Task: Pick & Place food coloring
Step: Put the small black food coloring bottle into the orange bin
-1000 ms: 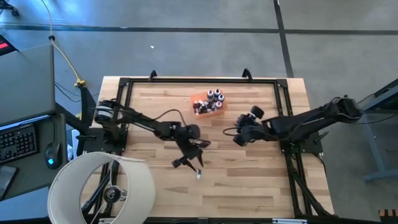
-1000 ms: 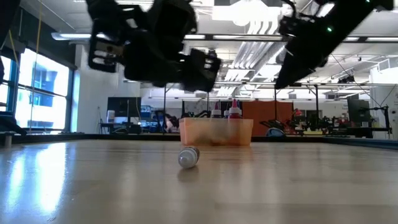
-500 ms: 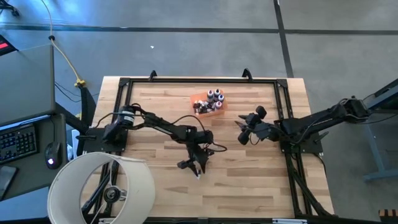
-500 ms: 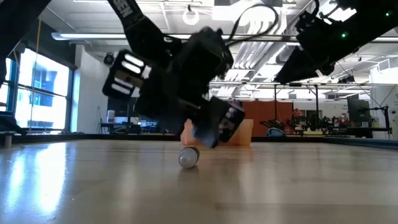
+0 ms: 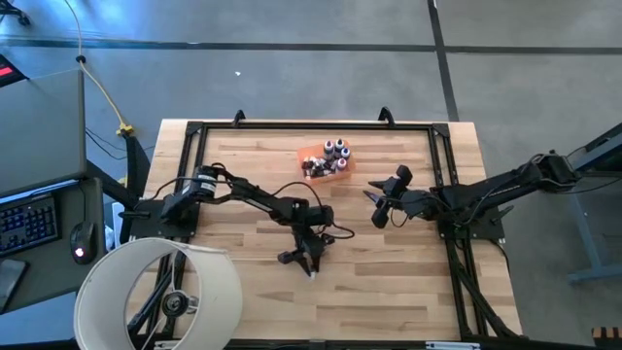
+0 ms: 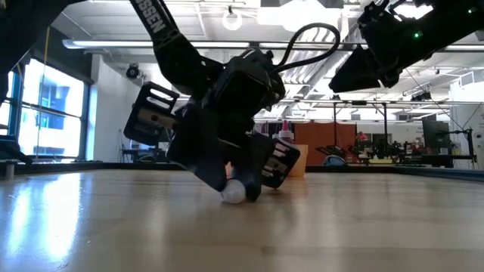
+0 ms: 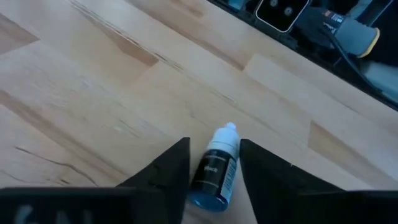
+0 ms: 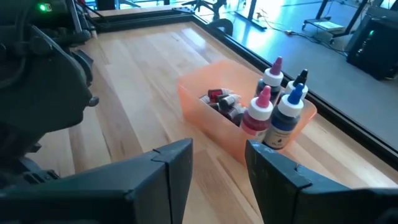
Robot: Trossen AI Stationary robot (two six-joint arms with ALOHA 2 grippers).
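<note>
A small food coloring bottle (image 7: 214, 171) with a blue body, black label and white pointed cap lies on its side on the wood near the table's middle (image 5: 312, 272). My left gripper (image 7: 213, 163) is down at the table, open, with one finger on each side of the bottle; in the low view (image 6: 236, 189) its fingers hide most of the bottle (image 6: 234, 193). Whether a finger touches the bottle cannot be told. My right gripper (image 5: 377, 209) hangs open above the table, right of the orange tray (image 5: 313, 156). The tray holds several bottles (image 8: 277, 112), some upright.
The orange tray (image 8: 205, 112) sits near the table's far edge, its bottles standing upright or lying flat. A black frame rail (image 5: 311, 125) runs around the table. A large white round shade (image 5: 160, 292) overlaps the near left corner. Bare wood lies around the lone bottle.
My left gripper has moved toward the table's near edge and come down to the tabletop, tipping so that its open fingers now stand on either side of the lying bottle. The bottle has stayed where it was.
</note>
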